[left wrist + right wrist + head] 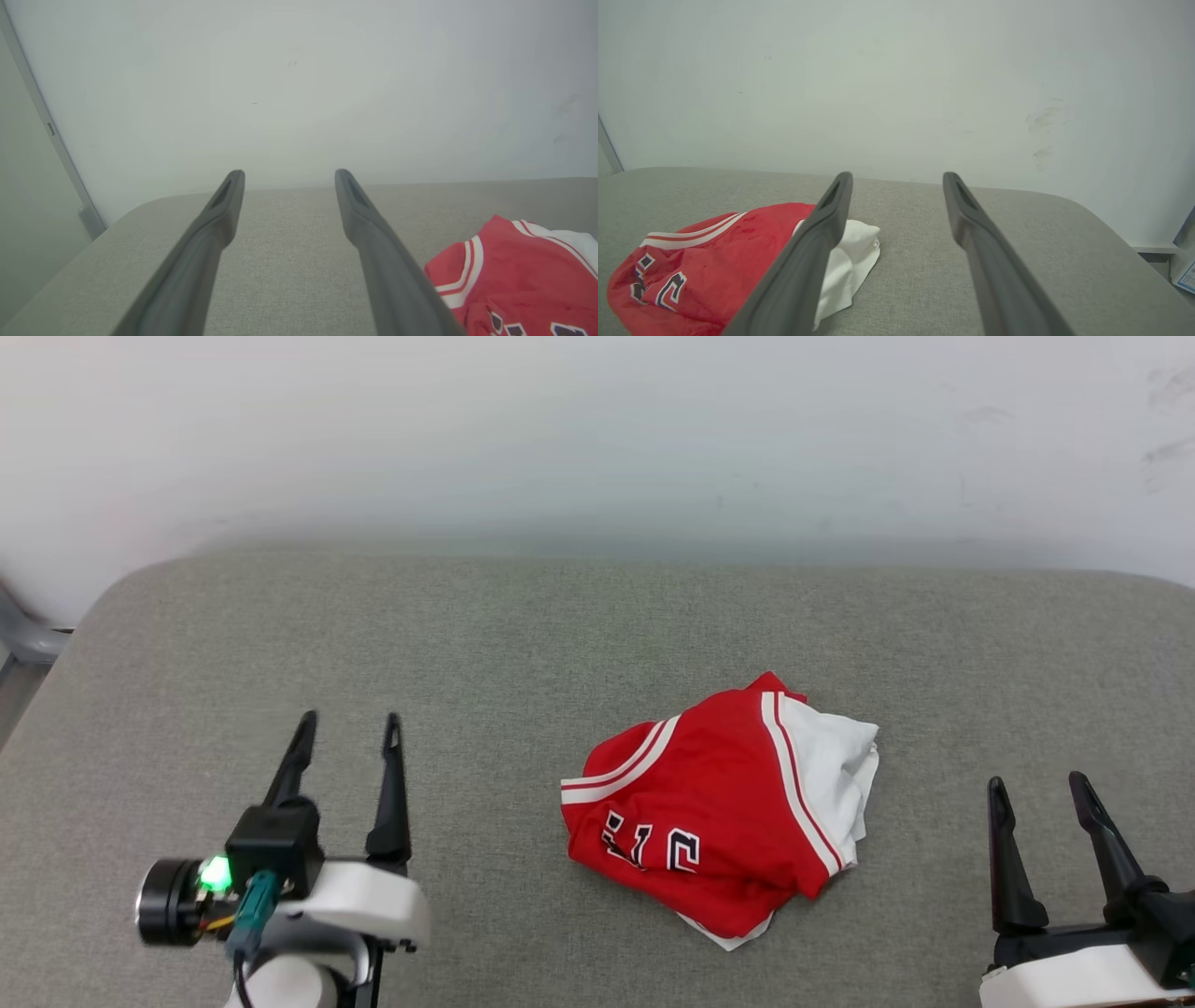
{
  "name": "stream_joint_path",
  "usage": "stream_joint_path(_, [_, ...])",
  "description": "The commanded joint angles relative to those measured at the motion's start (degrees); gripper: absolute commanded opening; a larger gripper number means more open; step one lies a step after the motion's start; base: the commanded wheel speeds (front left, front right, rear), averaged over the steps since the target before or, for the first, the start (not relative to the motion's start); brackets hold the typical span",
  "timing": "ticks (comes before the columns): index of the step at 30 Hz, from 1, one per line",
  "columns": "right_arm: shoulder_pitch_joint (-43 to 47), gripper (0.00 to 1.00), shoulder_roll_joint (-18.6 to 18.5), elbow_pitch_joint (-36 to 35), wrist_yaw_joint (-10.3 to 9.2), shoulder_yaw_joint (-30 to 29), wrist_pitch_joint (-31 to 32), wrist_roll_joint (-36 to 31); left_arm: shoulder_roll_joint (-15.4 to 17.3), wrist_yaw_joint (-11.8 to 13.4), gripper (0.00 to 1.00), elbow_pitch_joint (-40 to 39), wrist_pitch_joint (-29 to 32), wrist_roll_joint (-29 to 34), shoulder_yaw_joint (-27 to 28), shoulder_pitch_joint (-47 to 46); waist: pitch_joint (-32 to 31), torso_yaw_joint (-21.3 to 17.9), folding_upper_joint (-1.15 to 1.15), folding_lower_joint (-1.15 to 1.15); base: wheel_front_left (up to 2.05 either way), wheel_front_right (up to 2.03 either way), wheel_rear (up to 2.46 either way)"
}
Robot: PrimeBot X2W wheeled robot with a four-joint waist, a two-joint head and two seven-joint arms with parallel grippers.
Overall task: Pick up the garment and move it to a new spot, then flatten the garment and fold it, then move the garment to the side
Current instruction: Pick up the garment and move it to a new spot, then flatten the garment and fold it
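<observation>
— Covering the work area, what is seen?
— A grey fabric surface (pixel 467 644) with rounded corners is seen, backed by a pale, scuffed wall (pixel 597 429).
— Where is the shirt found?
— The shirt (pixel 719 803) is crumpled on the surface between the left claw (pixel 350 719) and the right claw (pixel 1037 780), touched by neither and set nearer the right. Both claws are spread wide, with nothing held.

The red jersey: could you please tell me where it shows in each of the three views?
Head view: the jersey lies right of centre, in the lower half.
Left wrist view: jersey in the lower right corner.
Right wrist view: jersey at the lower left.
Shared landmark: the grey cushion meeting the white wall.
</observation>
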Motion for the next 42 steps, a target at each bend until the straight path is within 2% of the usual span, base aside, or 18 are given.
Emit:
stream_joint_path(1, [0.6, 1.0, 0.1, 0.0, -0.04, 0.1, -0.1, 0.2, -0.7, 0.1, 1.0, -0.7, -0.1, 1.0, 1.1, 1.1, -0.1, 0.1, 0.0, 0.0, 0.0, 0.0, 0.0])
stream_joint_path(5, [0.9, 1.0, 0.1, 0.2, -0.04, 0.2, -0.1, 0.5, -3.9, -1.7, 1.0, -2.0, -0.1, 5.1, 7.3, 6.9, -0.3, 0.4, 0.0, 0.0, 0.0, 0.0, 0.0])
stream_joint_path(7, [1.0, 1.0, 0.1, 0.5, -0.04, 0.4, -0.1, 0.7, -5.9, -3.3, 1.0, -2.6, -0.1, 6.8, 10.0, 9.3, -0.4, 0.5, 0.0, 0.0, 0.0, 0.0, 0.0])
stream_joint_path(8, [1.3, 1.0, 0.1, 1.0, -0.04, 0.5, -0.1, 1.1, -7.5, -5.0, 1.0, -2.5, -0.1, 8.5, 12.1, 11.5, -0.6, 0.6, 0.0, 0.0, 0.0, 0.0, 0.0])
stream_joint_path(11, [1.5, 1.0, 0.1, 1.4, -0.04, 0.6, -0.1, 1.6, -10.0, -7.0, 1.0, -2.2, -0.1, 11.1, 14.8, 14.1, -0.9, 0.5, 0.0, 0.0, 0.0, 0.0, 0.0])
stream_joint_path(12, [1.5, 1.0, 0.1, 1.4, -0.04, 0.6, -0.1, 1.6, -10.0, -7.0, 1.0, -2.2, -0.1, 11.1, 14.8, 14.1, -0.9, 0.5, 0.0, 0.0, 0.0, 0.0, 0.0])
stream_joint_path(21, [2.0, 1.0, 0.1, 2.2, -0.04, 0.8, -0.1, 3.3, -14.9, -13.6, 1.0, -0.4, -0.1, 17.6, 20.6, 17.8, -1.6, 0.3, 0.0, 0.0, 0.0, 0.0, 0.0])
stream_joint_path(30, [2.4, 1.0, 0.1, 2.9, -0.04, 0.9, -0.1, 4.0, -17.9, -17.1, 1.0, 1.4, -0.1, 21.7, 23.8, 19.1, -2.1, 0.0, 0.0, 0.0, 0.0, 0.0, 0.0])
stream_joint_path(42, [2.5, 1.0, 0.1, 3.3, -0.04, 0.7, -0.1, 4.3, -20.1, -19.6, 1.0, 2.6, -0.1, 24.5, 26.7, 19.6, -2.5, 0.2, 0.0, 0.0, 0.0, 0.0, 0.0])
